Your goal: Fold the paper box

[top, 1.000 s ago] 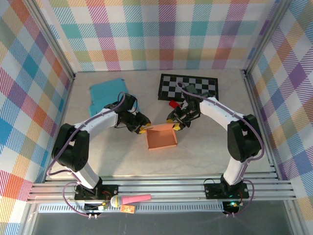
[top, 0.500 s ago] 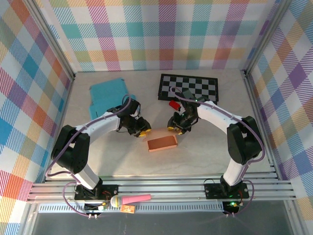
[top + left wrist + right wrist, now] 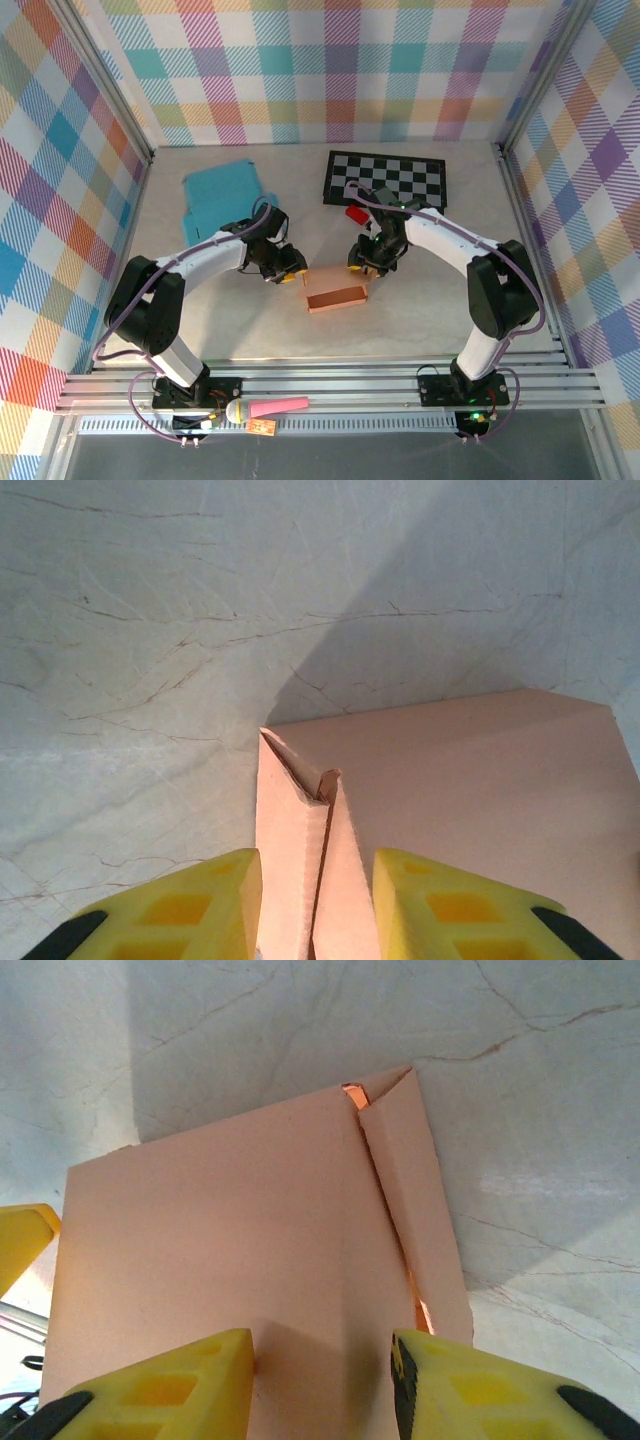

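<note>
The pink paper box [image 3: 337, 298] lies mid-table, its lid folded partly over so that I see only a strip of its inside from above. My left gripper [image 3: 291, 270] is at its far left corner. In the left wrist view the yellow fingers [image 3: 190, 900] stand apart over the lid's folded side flap [image 3: 300, 870], so my left gripper [image 3: 315, 885] is partly open. My right gripper [image 3: 359, 267] is at the box's far right end. There my right gripper [image 3: 320, 1360] has its jaws apart over a flat panel of the box [image 3: 240, 1220], with nothing pinched between them.
A black-and-white checkered mat [image 3: 388, 178] lies at the back right, with a small red object [image 3: 353, 213] at its near edge. A teal sheet [image 3: 222, 192] lies at the back left. Metal frame posts and plaid walls close in three sides.
The box, lying open and face up a second ago, now has its lid folded partly over and shows only a strip of its inside from above. Both grippers have shifted slightly with it, staying at its far corners.
</note>
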You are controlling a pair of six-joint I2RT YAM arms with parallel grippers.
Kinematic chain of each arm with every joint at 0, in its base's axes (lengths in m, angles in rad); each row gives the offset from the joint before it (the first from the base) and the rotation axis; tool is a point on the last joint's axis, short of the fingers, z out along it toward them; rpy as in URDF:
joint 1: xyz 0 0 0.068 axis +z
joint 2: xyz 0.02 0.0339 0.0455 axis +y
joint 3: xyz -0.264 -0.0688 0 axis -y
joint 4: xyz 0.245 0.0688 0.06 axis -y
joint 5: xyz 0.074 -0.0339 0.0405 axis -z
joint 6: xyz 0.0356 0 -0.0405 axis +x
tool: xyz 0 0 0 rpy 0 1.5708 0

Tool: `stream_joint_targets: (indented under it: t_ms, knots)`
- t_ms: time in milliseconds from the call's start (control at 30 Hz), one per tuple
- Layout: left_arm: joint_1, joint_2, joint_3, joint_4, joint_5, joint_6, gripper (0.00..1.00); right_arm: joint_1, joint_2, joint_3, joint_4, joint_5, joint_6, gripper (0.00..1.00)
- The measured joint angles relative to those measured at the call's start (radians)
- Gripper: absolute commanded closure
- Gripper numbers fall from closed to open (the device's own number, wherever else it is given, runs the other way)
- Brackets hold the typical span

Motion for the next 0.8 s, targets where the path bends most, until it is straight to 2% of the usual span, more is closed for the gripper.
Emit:
stream_joint_targets:
  t_ms: [267, 500, 800]
  knots:
    - [-0.011, -0.005, -0.011, 0.002, 0.000, 0.003, 0.63, 0.026, 0.002, 0.000, -0.035, 0.045, -0.045, 0.60]
    - [-0.014, -0.034, -0.039, 0.006, 0.001, 0.005, 0.49, 0.037, 0.011, -0.003, -0.071, 0.100, -0.072, 0.58]
    - [-0.063, -0.060, -0.071, 0.039, 0.031, 0.006, 0.49, 0.039, 0.012, -0.003, -0.091, 0.115, -0.095, 0.55]
